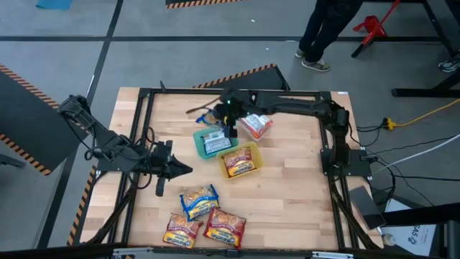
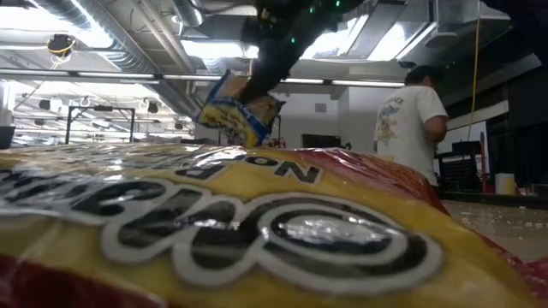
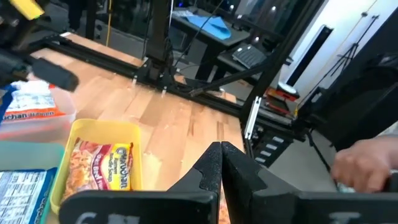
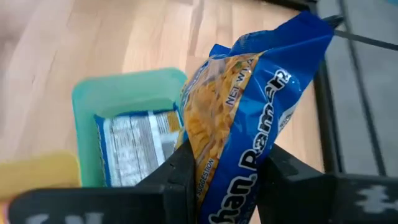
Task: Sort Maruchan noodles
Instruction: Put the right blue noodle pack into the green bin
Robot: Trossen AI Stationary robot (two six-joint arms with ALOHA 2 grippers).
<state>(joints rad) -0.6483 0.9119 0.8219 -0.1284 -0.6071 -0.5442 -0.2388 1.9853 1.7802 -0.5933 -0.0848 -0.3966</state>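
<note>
The blue noodle packet (image 4: 249, 106) is hanging pinched in the right gripper (image 4: 224, 180) jaws, lifted so it can drop into the teal tray (image 4: 124, 93) just below, where another blue packet is lying. The left gripper (image 3: 221, 168) is waiting over the worktop (image 1: 287, 180), jaws closed on nothing.

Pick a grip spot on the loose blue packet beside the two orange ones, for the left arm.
Come straight down on the blue packet, since it lies flat. Its edge facing the yellow container is probably the best part to take: that side is free, while the orange packets crowd the opposite edge.
</note>
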